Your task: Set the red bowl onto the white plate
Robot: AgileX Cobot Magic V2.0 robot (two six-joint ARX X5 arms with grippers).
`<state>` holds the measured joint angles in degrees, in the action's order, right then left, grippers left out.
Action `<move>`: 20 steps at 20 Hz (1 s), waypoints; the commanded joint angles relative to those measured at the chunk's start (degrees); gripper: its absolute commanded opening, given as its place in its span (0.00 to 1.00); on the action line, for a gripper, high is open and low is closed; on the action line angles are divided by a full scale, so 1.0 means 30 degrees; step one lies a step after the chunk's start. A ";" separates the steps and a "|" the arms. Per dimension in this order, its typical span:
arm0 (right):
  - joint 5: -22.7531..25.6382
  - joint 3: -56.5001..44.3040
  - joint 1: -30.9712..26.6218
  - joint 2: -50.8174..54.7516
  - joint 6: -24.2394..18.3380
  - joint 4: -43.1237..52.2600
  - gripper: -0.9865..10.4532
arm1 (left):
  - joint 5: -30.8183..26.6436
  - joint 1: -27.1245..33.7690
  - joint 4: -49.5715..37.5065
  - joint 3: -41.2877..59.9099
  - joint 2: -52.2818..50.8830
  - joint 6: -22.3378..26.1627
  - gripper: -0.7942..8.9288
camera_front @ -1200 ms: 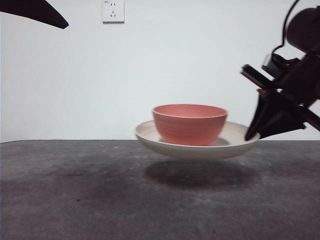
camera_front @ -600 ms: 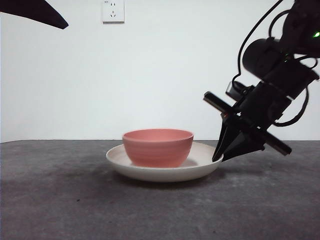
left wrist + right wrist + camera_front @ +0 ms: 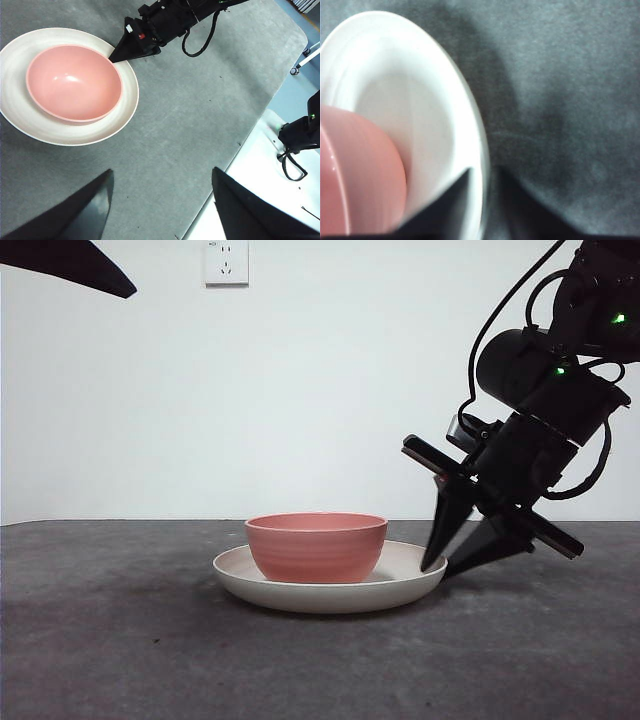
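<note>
Bowl and plate are seen stacked on the grey bench, the red bowl [image 3: 316,547] seated inside the white plate [image 3: 410,578], toward the side away from the right gripper [image 3: 445,566], whose jaws are parted astride the plate's rim, presumably after letting go. The left gripper [image 3: 160,200] is held open, well above. The bowl is matte salmon-pink, faintly ridged, upright and empty.

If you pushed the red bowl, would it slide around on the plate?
Probably yes: the red bowl sits loose on the smooth white plate. It looks stiff and squat, so tipping seems unlikely. The plate's raised rim, straddled by the right gripper, should stop it.
</note>
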<state>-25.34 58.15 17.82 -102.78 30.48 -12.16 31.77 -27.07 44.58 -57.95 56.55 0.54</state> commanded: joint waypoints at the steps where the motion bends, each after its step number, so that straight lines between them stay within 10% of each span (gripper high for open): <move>1: -0.0015 0.0393 0.0102 -0.0189 -0.0022 0.0036 0.30 | 0.0138 -0.0109 -0.0138 -0.0153 0.0095 0.0095 0.40; 20: 0.2120 0.0277 0.1923 1.2495 -0.6900 -0.9573 0.30 | 0.0131 -0.0109 -0.0131 -0.0153 0.0095 0.0095 0.40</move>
<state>-19.25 58.26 23.20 -65.01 11.73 -41.01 31.77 -27.07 44.60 -57.95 56.55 0.54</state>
